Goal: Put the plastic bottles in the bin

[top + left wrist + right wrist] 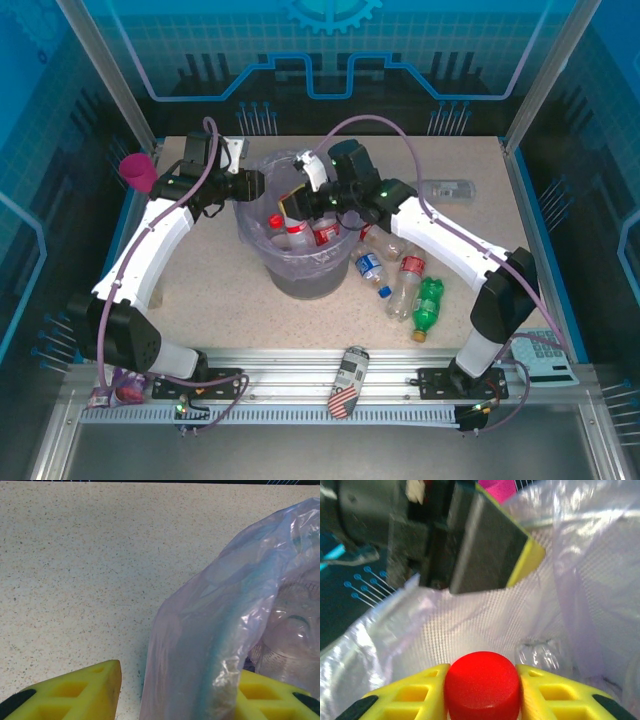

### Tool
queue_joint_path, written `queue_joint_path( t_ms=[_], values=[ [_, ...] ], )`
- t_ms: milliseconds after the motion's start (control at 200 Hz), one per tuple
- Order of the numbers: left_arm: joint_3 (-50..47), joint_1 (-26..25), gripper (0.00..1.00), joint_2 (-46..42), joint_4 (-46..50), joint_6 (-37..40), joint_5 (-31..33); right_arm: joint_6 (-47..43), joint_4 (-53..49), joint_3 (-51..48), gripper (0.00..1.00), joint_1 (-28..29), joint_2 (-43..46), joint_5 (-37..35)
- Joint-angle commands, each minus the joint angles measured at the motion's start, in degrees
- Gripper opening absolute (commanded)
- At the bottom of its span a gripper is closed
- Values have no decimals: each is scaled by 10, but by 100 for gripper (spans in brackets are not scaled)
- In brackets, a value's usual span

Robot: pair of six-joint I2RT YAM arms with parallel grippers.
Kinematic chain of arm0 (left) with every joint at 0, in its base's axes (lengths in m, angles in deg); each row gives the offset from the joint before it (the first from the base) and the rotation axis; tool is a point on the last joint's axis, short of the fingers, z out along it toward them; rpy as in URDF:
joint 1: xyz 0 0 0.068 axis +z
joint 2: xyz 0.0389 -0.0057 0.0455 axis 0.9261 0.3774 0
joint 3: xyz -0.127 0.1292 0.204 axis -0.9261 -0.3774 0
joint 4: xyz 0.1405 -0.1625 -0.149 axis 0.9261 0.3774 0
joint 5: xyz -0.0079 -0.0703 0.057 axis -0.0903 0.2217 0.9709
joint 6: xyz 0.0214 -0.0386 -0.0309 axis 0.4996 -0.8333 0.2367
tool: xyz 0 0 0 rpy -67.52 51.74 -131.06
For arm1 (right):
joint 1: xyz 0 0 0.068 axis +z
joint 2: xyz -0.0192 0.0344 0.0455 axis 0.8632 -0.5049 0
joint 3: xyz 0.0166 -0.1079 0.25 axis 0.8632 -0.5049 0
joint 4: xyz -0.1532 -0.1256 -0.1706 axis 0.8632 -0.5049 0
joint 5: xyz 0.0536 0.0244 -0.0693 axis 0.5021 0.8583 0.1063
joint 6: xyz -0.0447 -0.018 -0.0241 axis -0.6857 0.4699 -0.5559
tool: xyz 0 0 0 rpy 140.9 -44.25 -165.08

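The bin [262,262], a grey bucket lined with a lavender bag, stands mid-table with several bottles [298,234] inside. My right gripper [302,208] hangs over its opening, shut on a red-capped bottle; the red cap [482,684] sits tight between the yellow fingers [412,695]. My left gripper [252,186] is at the bin's left rim, open, its fingers [75,695] straddling the bag's edge [210,630] with a gap on the left side. On the table right of the bin lie a blue-labelled bottle [372,270], a red-labelled bottle [406,285] and the green bottle [428,305].
Another clear bottle [447,189] lies at the far right. A pink goblet [138,172] stands at the far left edge. The patterned can [347,382] rests on the front rail between the arm bases. A calculator-like box [545,357] sits off the table's right front corner.
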State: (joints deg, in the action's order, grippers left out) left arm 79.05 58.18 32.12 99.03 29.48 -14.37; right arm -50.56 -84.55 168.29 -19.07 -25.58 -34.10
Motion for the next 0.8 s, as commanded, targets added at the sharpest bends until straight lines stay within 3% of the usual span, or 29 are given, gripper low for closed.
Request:
queue_joint_path(
  t_ms=[0, 290, 565, 685, 795],
  values=[
    [-32, -5, 48, 47, 44, 10, 29, -24, 23, -24, 35, 10, -5, 8],
    [-31, -5, 48, 45, 44, 10, 28, -17, 45, -60, 37, 20, -29, 19],
    [-31, -5, 48, 43, 44, 10, 29, -47, 4, -54, 43, 35, -54, -6],
    [-31, -5, 48, 43, 44, 10, 29, -42, 12, -59, 51, 35, -47, -5],
    [-31, -5, 48, 43, 45, 10, 29, -38, 18, -55, 65, 35, -39, -4]
  ],
)
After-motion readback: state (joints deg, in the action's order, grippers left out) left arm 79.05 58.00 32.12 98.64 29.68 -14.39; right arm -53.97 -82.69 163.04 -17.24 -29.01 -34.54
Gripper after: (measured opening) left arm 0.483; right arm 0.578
